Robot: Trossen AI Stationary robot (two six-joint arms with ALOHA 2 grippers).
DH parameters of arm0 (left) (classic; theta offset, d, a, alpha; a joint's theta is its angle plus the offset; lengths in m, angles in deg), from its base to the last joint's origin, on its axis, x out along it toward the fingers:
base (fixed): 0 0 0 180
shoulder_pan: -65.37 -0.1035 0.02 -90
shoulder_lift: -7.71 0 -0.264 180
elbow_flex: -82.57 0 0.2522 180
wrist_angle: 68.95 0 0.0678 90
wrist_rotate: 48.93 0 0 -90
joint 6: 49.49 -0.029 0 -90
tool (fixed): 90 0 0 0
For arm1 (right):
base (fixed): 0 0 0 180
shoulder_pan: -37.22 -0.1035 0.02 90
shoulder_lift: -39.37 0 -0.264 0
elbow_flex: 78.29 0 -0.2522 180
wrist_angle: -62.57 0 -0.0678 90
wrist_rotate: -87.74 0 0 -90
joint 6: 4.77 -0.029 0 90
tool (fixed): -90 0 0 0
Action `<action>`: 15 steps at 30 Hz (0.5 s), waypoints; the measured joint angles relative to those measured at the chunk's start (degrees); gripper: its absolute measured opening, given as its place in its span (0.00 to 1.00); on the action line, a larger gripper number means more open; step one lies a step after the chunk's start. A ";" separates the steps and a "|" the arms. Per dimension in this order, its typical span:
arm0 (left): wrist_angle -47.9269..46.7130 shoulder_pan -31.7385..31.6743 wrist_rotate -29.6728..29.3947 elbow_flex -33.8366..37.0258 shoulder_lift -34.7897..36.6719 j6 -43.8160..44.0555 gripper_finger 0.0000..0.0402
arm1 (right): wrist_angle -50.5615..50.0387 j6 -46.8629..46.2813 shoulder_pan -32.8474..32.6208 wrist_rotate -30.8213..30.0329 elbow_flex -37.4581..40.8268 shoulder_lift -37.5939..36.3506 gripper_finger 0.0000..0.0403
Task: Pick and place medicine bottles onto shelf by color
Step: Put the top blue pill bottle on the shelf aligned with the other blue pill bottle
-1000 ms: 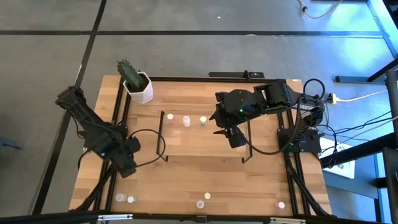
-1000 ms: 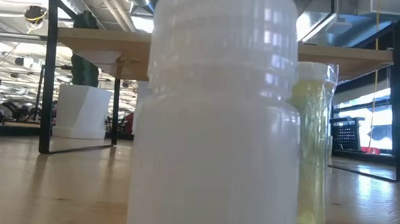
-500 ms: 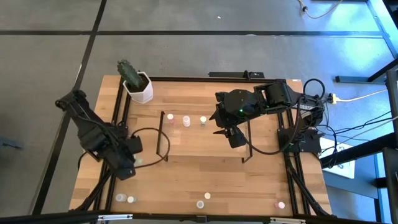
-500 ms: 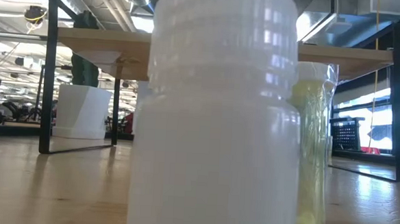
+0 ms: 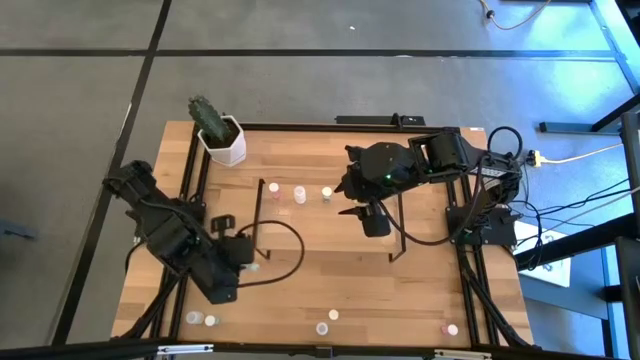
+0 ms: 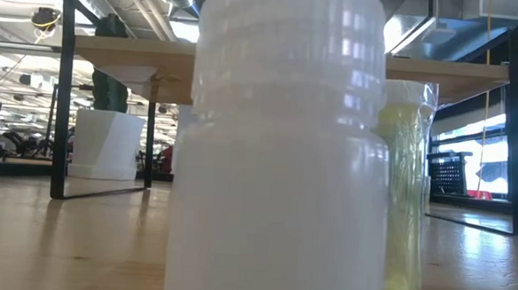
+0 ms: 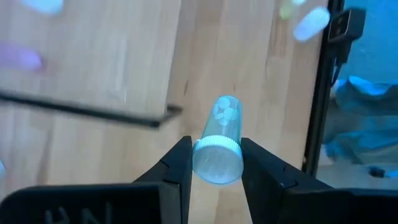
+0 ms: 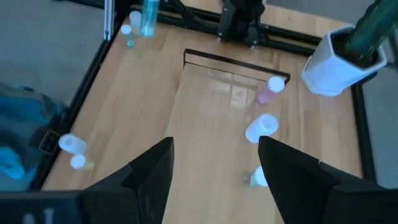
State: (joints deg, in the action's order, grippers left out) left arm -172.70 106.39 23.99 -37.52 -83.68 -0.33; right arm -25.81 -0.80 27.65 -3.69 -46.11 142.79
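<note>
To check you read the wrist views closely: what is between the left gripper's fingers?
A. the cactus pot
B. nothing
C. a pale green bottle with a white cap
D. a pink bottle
C: in the left wrist view the left gripper is shut on a pale green bottle, cap toward the camera.

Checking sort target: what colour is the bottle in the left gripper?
Pale green bottle, pale cap, clearest in left wrist view.

The surface (image 5: 300,290) is pale wood with visible grain and a soft satin sheen, edged by matt black metal. The shelf (image 5: 330,225) is the same light wood, with thin black metal end frames. The bottle (image 7: 219,146) in the left gripper (image 7: 216,163) is clear, glossy plastic with a ribbed pale cap. The gripper fingers (image 7: 177,168) look like matt black plastic. The pot (image 8: 333,65) is smooth, matt white.
</note>
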 joint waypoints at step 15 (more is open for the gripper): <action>-0.02 -9.51 -2.14 -5.98 -4.18 -16.23 0.24 | -6.26 -2.17 -3.27 0.15 0.00 0.00 0.59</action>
State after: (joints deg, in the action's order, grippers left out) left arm -172.73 96.88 21.85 -43.50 -87.86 -16.56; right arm -32.07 -2.97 24.39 -3.54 -46.11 142.79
